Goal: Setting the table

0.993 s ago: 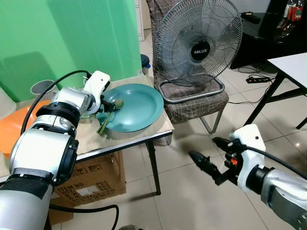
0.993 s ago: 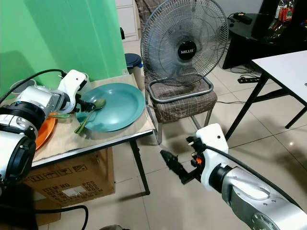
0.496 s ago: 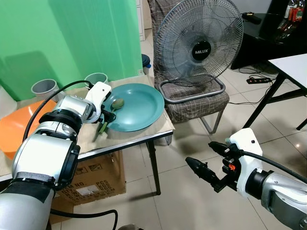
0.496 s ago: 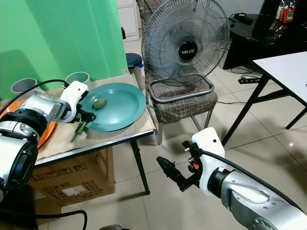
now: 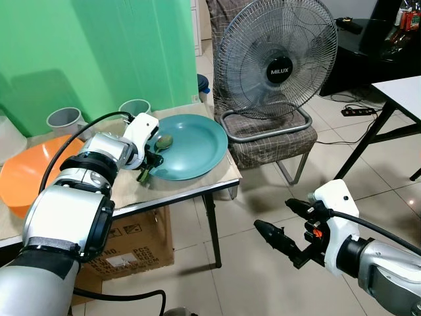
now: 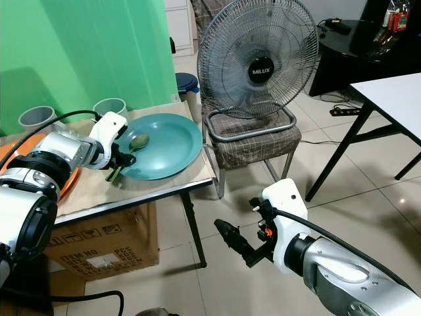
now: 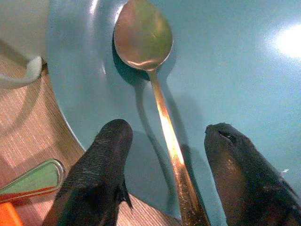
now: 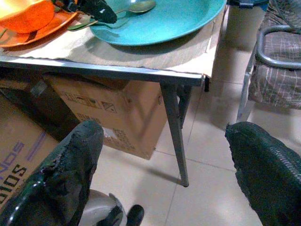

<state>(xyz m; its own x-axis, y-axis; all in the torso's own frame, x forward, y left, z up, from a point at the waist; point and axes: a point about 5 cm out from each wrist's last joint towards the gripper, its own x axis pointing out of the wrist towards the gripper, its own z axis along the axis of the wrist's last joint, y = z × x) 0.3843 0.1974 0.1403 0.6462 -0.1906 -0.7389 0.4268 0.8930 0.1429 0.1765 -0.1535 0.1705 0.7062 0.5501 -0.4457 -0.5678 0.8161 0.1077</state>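
Left hand fingers spread wide, straddling metal spoon resting in round teal plate on bench. Right hand wide open above tiled floor.

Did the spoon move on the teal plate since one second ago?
No. The spoon stayed in about the same spot on the plate; its handle still overhangs the rim, between the open jaws of the left gripper.

Teal plate with spoon on table edge, cardboard box beneath, fingers spread wide.
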